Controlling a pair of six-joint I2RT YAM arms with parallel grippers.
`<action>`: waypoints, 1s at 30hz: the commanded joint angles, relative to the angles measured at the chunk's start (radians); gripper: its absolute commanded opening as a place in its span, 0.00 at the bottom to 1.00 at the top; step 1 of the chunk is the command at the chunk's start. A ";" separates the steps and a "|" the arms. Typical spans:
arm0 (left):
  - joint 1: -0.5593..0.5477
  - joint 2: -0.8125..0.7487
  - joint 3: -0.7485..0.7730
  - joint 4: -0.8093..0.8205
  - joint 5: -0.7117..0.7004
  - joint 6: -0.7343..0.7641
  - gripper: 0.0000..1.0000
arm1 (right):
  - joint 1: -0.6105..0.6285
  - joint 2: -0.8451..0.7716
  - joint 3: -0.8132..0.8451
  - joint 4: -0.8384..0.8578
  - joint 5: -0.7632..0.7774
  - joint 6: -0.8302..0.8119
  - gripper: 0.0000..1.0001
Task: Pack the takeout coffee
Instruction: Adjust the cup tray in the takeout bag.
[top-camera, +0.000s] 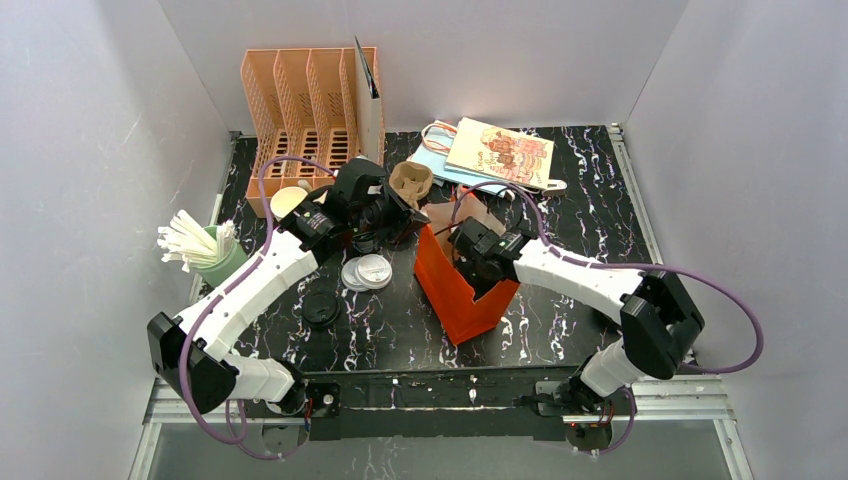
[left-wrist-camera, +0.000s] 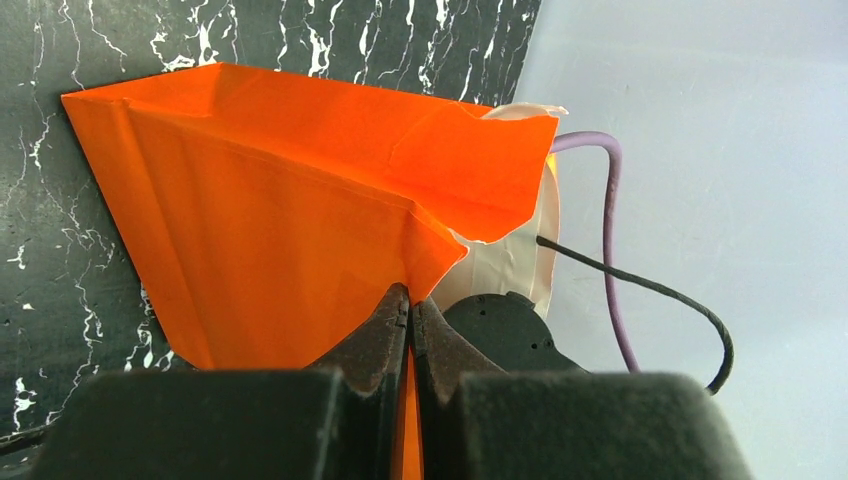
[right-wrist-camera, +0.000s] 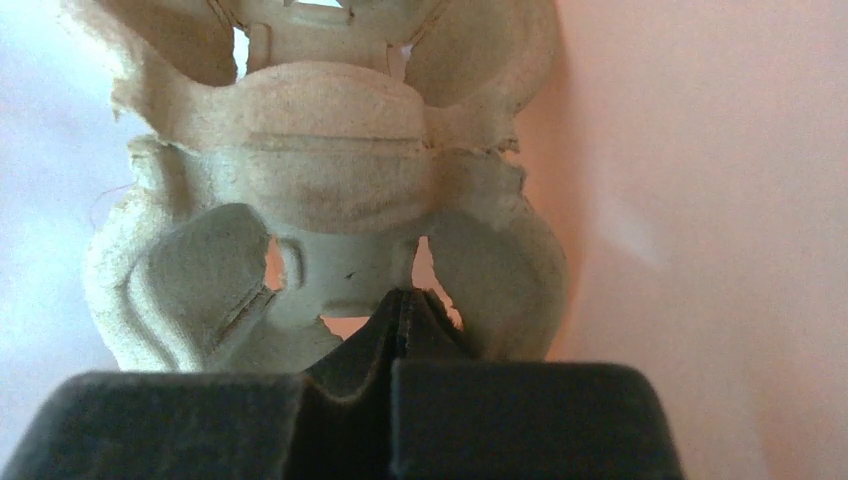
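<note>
l. gripper (left-wrist-camera: 409, 300): jaws pressed together on edge of orange paper bag (left-wrist-camera: 270, 220). r. gripper (right-wrist-camera: 405, 300): jaws pinched on rim of pulp cup carrier (right-wrist-camera: 340, 190), pink-lit wall close behind it. takeout coffee (top-camera: 288, 201): mouth up, beside peach rack (top-camera: 300, 95), partly hidden by l. arm (top-camera: 260, 275); left of l. jaws in top view, well apart from r. jaws, held by neither.

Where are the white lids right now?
Top view, left of centre: the white lids lie on the table between the left arm and the orange bag, with the black lid just below-left of them.
</note>
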 joint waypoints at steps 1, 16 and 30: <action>0.016 -0.012 -0.007 0.024 0.017 0.038 0.00 | 0.000 0.040 -0.027 -0.015 -0.021 -0.028 0.01; 0.065 -0.042 -0.097 -0.024 0.056 0.168 0.00 | 0.035 0.079 -0.132 0.042 -0.132 -0.006 0.01; 0.068 -0.034 -0.154 -0.041 0.153 0.231 0.00 | 0.045 0.211 -0.225 0.183 -0.120 0.026 0.01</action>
